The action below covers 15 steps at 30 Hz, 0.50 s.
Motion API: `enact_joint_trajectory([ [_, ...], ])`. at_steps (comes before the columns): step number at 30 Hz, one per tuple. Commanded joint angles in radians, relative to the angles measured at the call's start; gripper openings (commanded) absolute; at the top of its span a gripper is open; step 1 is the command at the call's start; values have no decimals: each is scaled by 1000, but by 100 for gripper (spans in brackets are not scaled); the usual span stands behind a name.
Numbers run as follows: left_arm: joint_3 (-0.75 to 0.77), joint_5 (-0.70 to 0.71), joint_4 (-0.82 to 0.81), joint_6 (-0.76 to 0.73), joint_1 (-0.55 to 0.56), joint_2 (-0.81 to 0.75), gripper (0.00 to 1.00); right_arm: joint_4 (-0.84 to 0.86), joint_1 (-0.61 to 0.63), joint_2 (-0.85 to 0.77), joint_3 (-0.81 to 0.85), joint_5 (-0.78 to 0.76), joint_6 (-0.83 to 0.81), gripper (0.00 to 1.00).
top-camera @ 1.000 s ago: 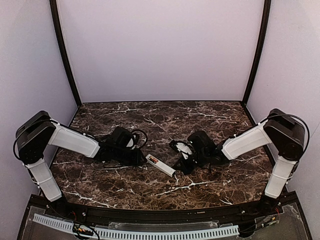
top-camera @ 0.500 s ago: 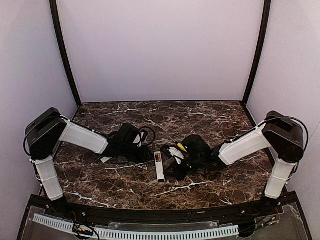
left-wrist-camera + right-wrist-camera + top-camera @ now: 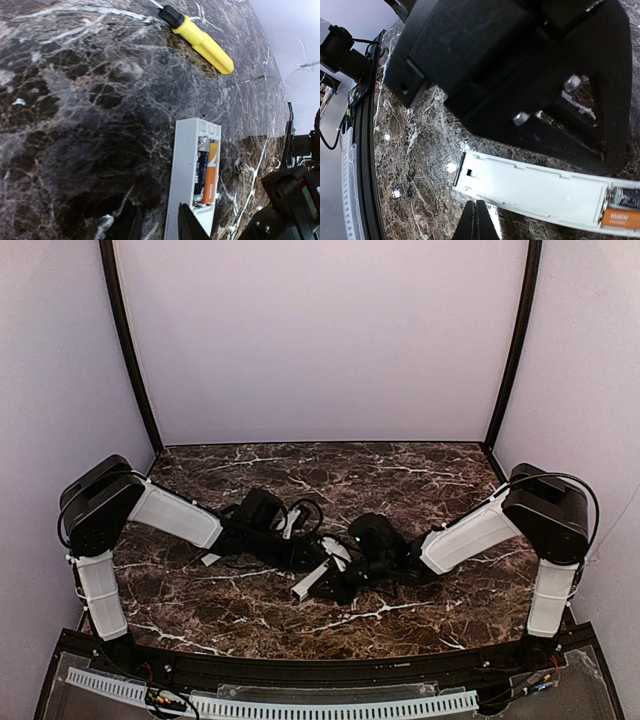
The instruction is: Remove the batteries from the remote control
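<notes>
The remote control (image 3: 186, 165), under the left end effector (image 3: 159, 227), lies open, but both batteries (image 3: 210, 172) sit inside, just ahead. The right end effector (image 3: 476, 220), pinched together and empty, hovers beside it. Pulling them out remains.

Remote control (image 3: 182, 165): plain pale grey-white shell. In its open bay, batteries (image 3: 211, 172): one orange with white print, the one beside it dark and bluish. Beyond the remote's far end, screwdriver (image 3: 205, 45): yellow handle, black collar. Table (image 3: 75, 100) under the remote: dark brown-black marble, white veining. Right gripper (image 3: 476, 206), by the remote's long edge: black.
</notes>
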State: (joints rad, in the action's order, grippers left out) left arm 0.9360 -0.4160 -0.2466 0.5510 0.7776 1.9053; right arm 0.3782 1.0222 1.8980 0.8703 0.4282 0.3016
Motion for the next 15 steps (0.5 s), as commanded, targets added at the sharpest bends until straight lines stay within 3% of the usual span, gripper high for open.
enact_joint_trajectory([
  [1,3,-119,98,-63,22,58,27,61,10,-19,-11,21,18,0],
  [8,54,-58,204,-150,34,47,28,-52,10,-122,-53,38,-39,0],
  [15,79,51,234,-180,34,-10,34,-247,-1,-340,-123,-42,-84,1],
])
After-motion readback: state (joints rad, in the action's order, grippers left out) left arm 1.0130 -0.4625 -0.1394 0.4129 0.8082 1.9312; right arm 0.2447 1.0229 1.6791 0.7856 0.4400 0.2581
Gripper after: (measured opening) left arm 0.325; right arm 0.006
